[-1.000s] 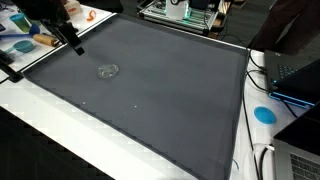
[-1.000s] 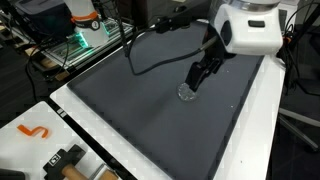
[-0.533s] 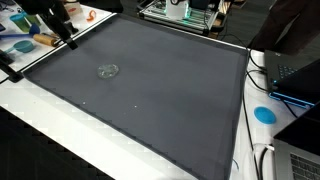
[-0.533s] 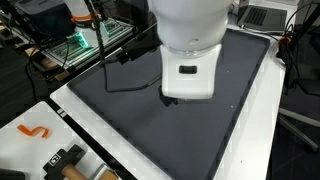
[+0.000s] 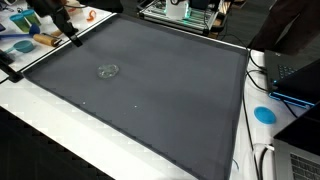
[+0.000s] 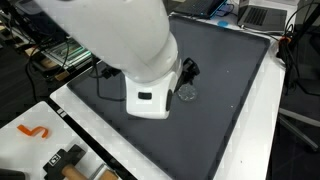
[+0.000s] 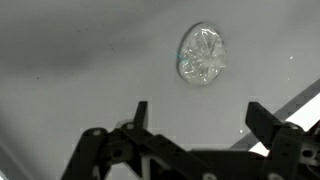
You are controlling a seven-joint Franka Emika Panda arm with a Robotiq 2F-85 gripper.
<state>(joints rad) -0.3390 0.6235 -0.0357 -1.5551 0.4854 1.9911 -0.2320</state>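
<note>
While the gripper [image 7: 197, 110] hangs above the dark mat [image 5: 180, 100] with its jaws spread wide and empty, the crumpled clear plastic piece [image 7: 203, 55] lies on that mat, apart from the fingertips; judging by this, no grasp has begun.

The mat [image 5: 160, 90] is plain dark grey with a few pale specks. On the mat lies a round piece [image 7: 203, 54], clear and glassy, with crinkled whitish glints. The table [image 5: 60, 125] around the mat is white. Beside the mat in an exterior view sits a bright blue disc [image 5: 264, 114], and off another edge of the mat an orange squiggle [image 6: 35, 131]. Over the mat, the arm [image 6: 120, 40] is white and the gripper [image 7: 198, 110] black.
</note>
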